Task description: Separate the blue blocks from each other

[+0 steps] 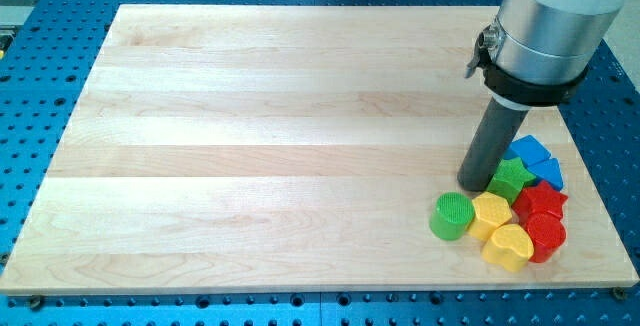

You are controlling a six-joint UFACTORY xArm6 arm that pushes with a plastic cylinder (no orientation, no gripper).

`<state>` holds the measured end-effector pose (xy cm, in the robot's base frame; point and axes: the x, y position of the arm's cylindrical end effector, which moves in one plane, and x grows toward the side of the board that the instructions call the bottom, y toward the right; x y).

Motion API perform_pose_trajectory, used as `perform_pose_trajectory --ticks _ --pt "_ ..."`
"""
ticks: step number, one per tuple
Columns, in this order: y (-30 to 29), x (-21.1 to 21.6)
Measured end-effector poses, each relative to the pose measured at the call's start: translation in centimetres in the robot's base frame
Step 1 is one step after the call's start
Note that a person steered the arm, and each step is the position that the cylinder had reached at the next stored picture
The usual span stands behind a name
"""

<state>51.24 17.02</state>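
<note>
The wooden counter (pixel 300 146) carried a tight cluster of blocks near its lower right corner. My rod bore no pincer; my tip (pixel 474 186) stood at the cluster's upper left edge, touching the green star-like block (pixel 509 179). Two blue blocks (pixel 533 159) lay touching at the cluster's top; red blocks (pixel 543 218), yellow blocks (pixel 499 229) and a green cylinder (pixel 452 215) sat below.

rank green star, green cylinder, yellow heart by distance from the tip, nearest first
From my tip:
1. green star, touching or nearly so, on the view's right.
2. green cylinder, just below it, slightly left.
3. yellow heart, farthest, toward the view's bottom right.
</note>
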Motion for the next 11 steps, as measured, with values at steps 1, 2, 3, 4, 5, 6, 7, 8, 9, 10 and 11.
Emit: perform_pose_trajectory --ticks 1,2,3,4,5,6,7,8,9,10,11 --pt "0.0 0.1" --pt "-0.6 -0.8" --pt "-1.7 -7.4" --pt "6.6 -9.7" --pt "16.6 -8.3" --pt "17.1 -2.8" --pt "13.4 1.2" --pt "9.8 1.5" --pt "5.3 0.2" --pt "2.0 -3.6" --pt "3.5 -8.3"
